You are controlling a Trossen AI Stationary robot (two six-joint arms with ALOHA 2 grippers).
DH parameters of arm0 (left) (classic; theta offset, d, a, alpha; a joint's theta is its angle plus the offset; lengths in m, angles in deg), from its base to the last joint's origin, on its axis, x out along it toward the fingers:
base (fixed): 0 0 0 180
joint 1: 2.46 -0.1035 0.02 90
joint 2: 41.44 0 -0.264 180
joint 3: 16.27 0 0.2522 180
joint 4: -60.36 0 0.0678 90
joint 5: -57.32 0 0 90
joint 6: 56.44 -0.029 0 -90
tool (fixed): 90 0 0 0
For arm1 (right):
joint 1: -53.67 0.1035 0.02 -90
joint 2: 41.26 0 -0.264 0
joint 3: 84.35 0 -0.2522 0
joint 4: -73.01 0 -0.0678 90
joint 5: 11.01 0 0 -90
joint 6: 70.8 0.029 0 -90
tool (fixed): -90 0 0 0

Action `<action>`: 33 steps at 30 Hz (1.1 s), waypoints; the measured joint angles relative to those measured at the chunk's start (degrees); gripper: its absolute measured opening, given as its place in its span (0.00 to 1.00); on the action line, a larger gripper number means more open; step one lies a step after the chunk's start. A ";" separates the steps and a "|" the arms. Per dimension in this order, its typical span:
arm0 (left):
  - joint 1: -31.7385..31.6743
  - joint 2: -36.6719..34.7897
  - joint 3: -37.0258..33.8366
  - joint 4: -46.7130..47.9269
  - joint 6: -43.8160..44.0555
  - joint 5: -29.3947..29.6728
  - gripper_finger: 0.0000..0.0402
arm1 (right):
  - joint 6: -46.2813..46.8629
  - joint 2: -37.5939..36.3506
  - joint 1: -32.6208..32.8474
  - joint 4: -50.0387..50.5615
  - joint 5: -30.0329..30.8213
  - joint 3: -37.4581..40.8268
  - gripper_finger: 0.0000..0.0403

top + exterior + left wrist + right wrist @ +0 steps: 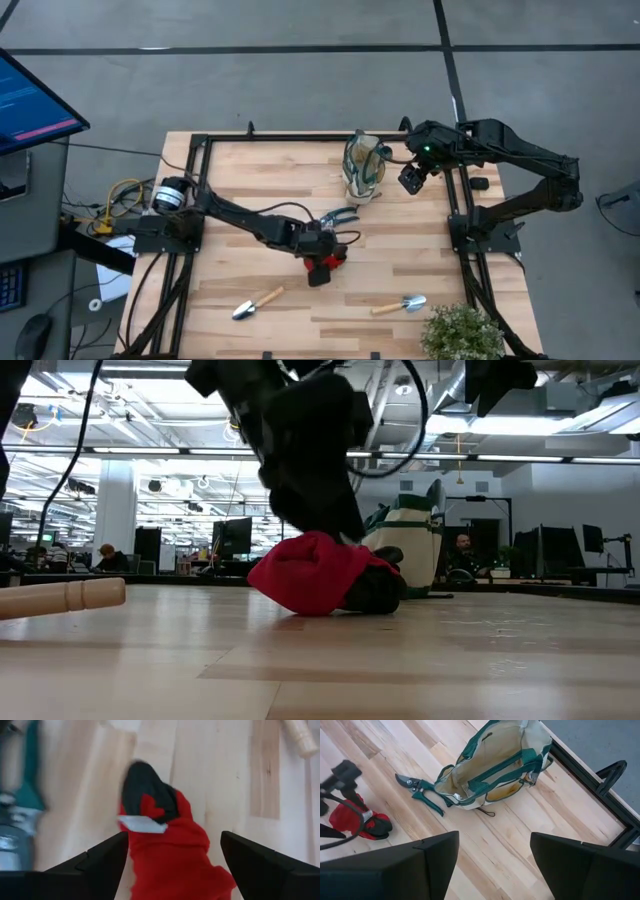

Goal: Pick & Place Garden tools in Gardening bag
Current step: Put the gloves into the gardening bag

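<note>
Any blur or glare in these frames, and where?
Left wrist view: pruning shears at the edge are smeared; glove below the open left gripper fingers is soft. Low view: bright ceiling lights, near arm silhouetted dark. High view and right wrist view: evenly lit, bag sharp.

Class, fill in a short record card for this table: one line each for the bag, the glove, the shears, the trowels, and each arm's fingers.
bag: gardening bag standing open, nothing visible inside
glove: red-and-black glove crumpled on the table
shears: teal-handled shears flat beside the bag
trowels: two, trowel and second trowel, near the front edge
left gripper: fingers open, above the glove
right gripper: fingers open, raised near the bag
</note>
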 joint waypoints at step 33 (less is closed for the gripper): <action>-19.45 -15.51 1.47 -16.96 8.67 16.76 0.20 | 5.17 -3.88 -0.02 -0.30 10.04 0.09 0.59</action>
